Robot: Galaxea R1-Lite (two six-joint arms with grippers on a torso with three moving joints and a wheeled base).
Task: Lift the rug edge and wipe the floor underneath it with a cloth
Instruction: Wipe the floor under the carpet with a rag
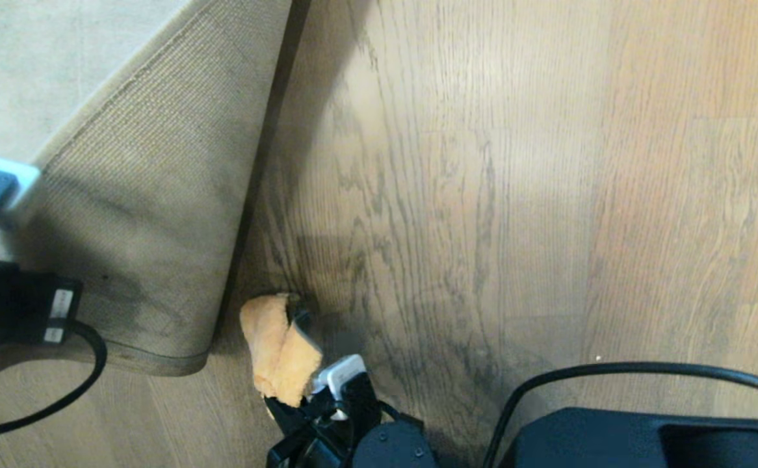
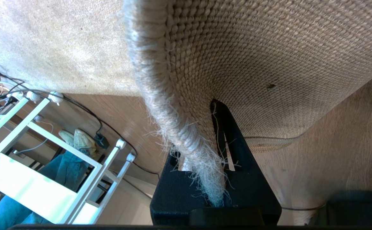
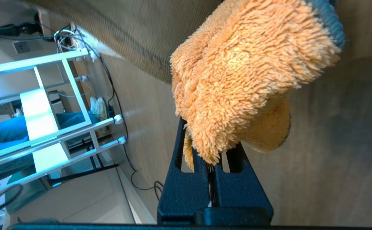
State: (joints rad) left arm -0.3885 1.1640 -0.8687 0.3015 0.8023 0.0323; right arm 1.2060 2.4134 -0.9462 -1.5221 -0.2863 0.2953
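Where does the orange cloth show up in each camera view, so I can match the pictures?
Head view: the cloth is low and left of centre, over the floor, held by the right tool.
Left wrist view: not in it.
Right wrist view: it fills the upper centre.
Shared landmark: the rug edge's woven backing, folded up in the left tool.
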